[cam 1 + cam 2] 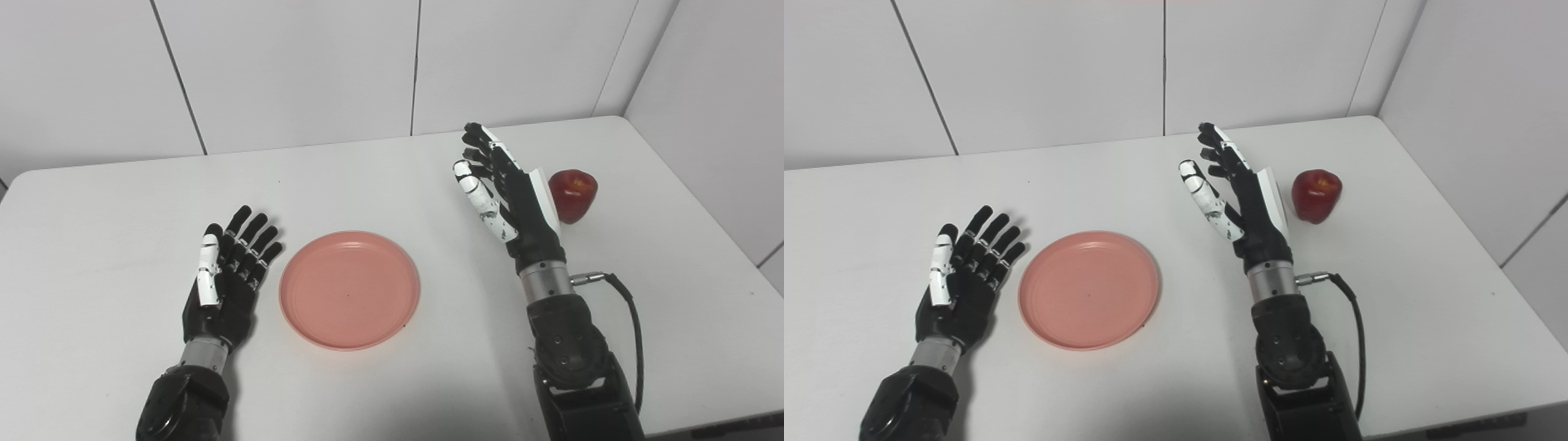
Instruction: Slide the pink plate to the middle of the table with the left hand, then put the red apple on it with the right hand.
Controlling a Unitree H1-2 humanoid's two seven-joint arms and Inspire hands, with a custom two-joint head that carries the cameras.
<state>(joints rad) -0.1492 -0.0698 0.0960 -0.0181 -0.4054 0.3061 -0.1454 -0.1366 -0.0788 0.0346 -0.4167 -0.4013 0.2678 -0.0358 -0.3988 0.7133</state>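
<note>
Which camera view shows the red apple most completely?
The right eye view: the red apple stands clear of the right hand. In the left eye view that hand covers the apple's left edge.

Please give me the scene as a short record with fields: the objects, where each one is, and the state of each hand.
plate: round pink plastic plate, flat on the table, nothing on it
apple: red apple, upright on the table, far right, not on the plate
left hand: left hand, open, fingers spread, just left of the plate, holding nothing
right hand: right hand, open, raised, just left of the apple, holding nothing
surface: white table
</note>
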